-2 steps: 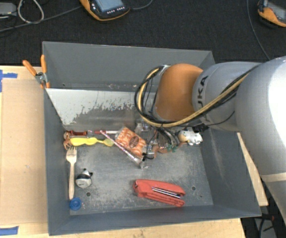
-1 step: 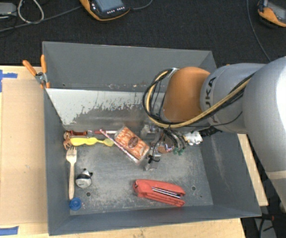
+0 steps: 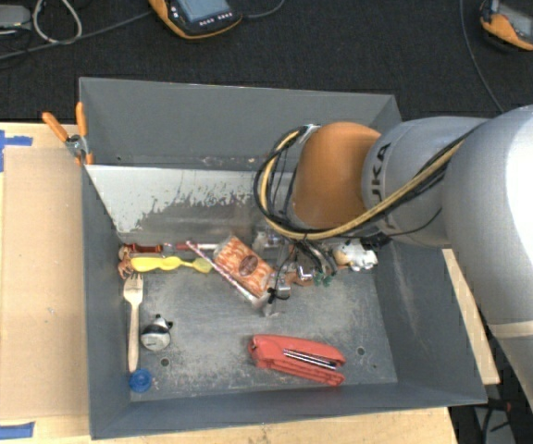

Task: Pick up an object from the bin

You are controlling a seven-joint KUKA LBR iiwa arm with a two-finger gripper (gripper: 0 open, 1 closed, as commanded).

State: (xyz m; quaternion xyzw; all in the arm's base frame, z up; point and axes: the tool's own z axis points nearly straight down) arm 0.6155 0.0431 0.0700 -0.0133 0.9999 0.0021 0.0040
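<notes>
Orange packet [image 3: 239, 262] — jaws just beside.

At least eight loose things are counted in the grey bin [image 3: 202, 128]. One cream fork [image 3: 133, 322] is seen at the left. One yellow piece [image 3: 167, 265] and one copper-brown piece [image 3: 142, 251] are seen farther back. One small round silver-and-black thing [image 3: 155, 334], one blue cap [image 3: 139, 380], one orange patterned packet [image 3: 242, 266], one red flat tool [image 3: 299, 354] and one white-and-brown piece are also counted.
</notes>
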